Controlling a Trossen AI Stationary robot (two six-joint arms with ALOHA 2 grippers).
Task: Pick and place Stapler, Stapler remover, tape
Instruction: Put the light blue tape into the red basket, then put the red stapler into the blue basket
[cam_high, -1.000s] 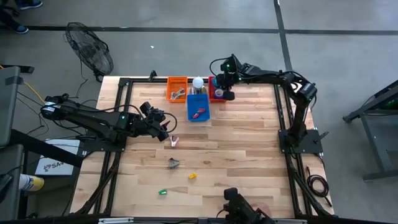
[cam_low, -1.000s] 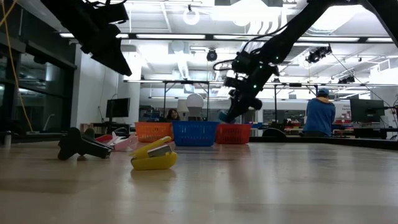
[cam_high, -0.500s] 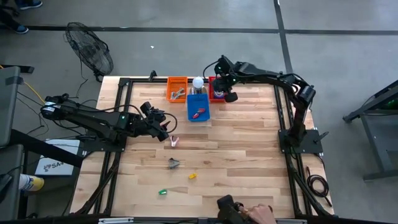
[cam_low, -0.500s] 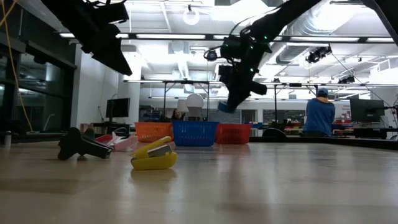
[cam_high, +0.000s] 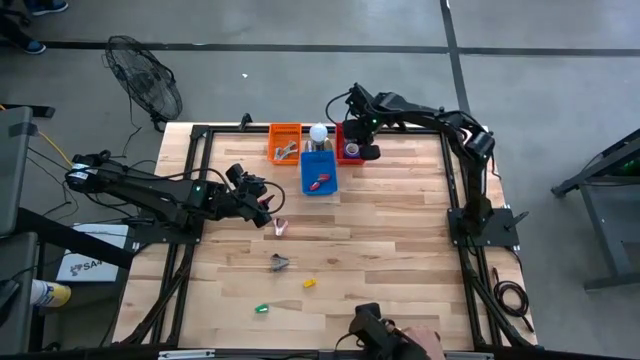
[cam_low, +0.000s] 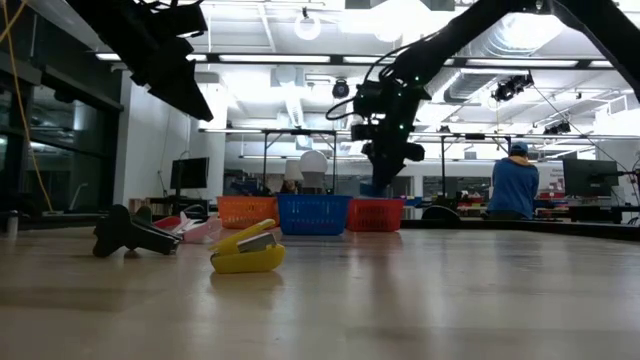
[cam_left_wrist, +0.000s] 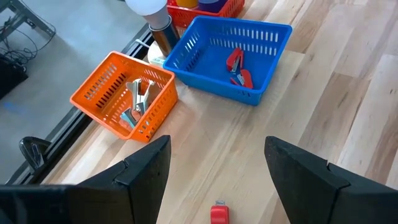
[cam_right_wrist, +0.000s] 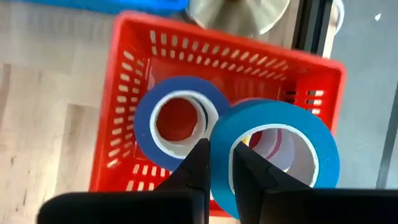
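Over the red basket (cam_right_wrist: 124, 74) at the table's far edge, the right gripper (cam_right_wrist: 217, 171) hangs with a blue tape roll (cam_right_wrist: 280, 146) pinched by its rim between both fingers. 1 more blue roll (cam_right_wrist: 177, 118) lies inside the basket. The left gripper (cam_left_wrist: 214, 171) waits with jaws spread wide, above a small red stapler remover (cam_left_wrist: 219, 213).

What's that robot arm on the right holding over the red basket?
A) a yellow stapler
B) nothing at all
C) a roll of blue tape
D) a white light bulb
C: in the right wrist view the right gripper has its jaws pinched on the wall of a blue tape roll, hanging above the red basket, where another blue roll already lies.
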